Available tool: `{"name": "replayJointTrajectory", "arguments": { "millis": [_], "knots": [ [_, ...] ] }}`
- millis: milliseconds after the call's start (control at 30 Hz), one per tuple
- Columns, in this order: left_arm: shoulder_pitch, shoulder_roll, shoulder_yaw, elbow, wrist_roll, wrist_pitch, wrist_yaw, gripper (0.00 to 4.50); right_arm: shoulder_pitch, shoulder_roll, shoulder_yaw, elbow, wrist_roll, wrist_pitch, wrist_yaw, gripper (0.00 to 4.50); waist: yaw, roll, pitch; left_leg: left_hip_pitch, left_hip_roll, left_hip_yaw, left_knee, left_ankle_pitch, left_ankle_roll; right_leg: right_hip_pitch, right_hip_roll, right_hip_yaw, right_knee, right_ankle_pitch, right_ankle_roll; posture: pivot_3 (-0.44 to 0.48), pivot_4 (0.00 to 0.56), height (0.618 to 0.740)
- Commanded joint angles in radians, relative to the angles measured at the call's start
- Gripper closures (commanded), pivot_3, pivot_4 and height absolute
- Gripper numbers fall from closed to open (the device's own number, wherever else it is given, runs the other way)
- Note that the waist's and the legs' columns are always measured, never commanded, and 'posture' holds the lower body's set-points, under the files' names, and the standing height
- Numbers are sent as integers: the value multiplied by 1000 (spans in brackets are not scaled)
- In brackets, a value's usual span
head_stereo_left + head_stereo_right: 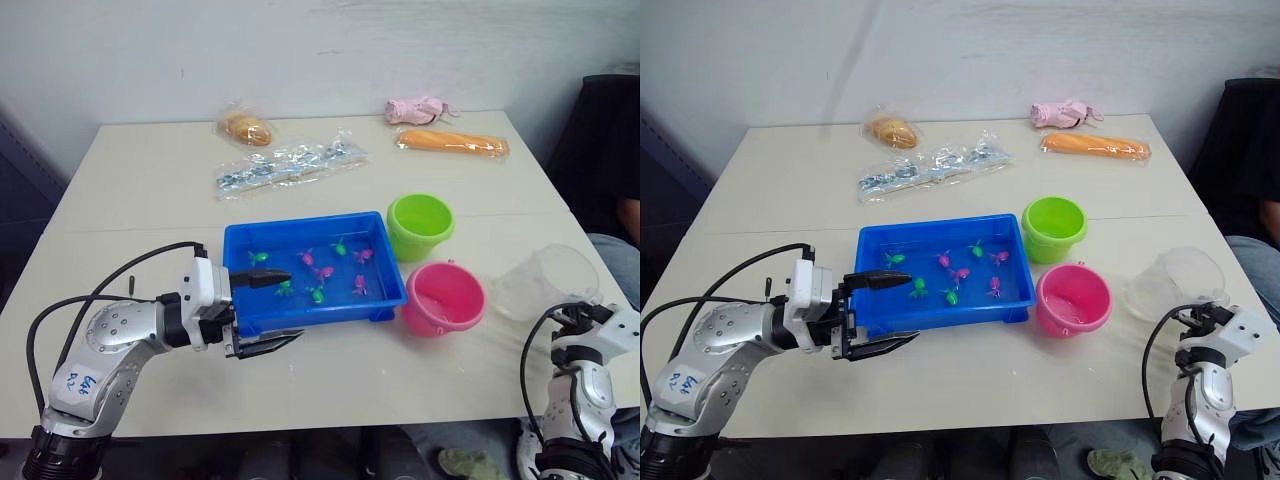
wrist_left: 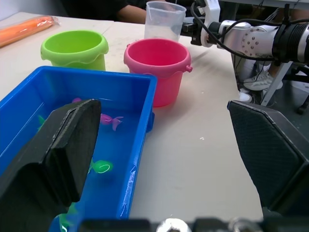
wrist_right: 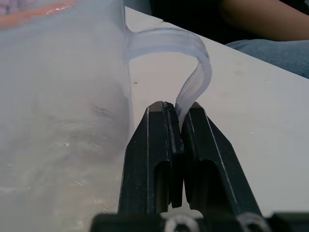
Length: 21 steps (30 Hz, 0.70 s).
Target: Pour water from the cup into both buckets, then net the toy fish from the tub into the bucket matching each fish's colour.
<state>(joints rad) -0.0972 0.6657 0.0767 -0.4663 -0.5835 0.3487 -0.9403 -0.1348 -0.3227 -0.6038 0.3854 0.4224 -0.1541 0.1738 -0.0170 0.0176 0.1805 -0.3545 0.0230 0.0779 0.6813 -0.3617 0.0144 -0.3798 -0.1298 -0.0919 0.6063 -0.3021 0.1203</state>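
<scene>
A pale beige tabletop point(image 1: 150, 190) spreads out ahead of the left pincer point(image 1: 262, 312), with a faint seam running across it beyond the fingertips. Past its far edge, well away from both pincers, stands a plain whitish wall point(image 1: 320, 50), evenly lit. Off the left pincer's outer side, a dark blue-grey surface point(image 1: 20, 180) drops away beside the tabletop. Beyond the right pincer point(image 1: 578, 315), a dark chair point(image 1: 600, 130) stands by the tabletop's far corner, and a seated person's jeans-clad leg point(image 1: 615, 255) shows near it.

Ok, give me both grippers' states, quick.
Left gripper: open, holding nothing, one finger over the tub.
Right gripper: shut on the cup handle.
</scene>
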Motion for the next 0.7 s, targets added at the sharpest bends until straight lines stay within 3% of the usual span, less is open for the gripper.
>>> {"name": "replayJointTrajectory", "arguments": {
  "millis": [33,433,700],
  "knots": [
    [14,-7,3,-20,0,-17,2,0,38,-63,-16,-150,6,-13,33,4434,1,2,1,0,0,0,0,0,0,0,0,0,0,0,0,0,150,740],
    [-31,-49,-57,54,6,-29,-36,0,265,-296,42,-537,-160,54,161,4434,14,3,3,0,0,3,0,0,0,-3,0,1,0,1,2,0,150,740],
    [-78,-65,-105,72,-12,16,-61,0,267,-353,76,-623,-289,37,182,4434,15,2,4,-1,0,5,0,0,0,-4,1,2,0,1,2,0,150,740]
  ]
}}
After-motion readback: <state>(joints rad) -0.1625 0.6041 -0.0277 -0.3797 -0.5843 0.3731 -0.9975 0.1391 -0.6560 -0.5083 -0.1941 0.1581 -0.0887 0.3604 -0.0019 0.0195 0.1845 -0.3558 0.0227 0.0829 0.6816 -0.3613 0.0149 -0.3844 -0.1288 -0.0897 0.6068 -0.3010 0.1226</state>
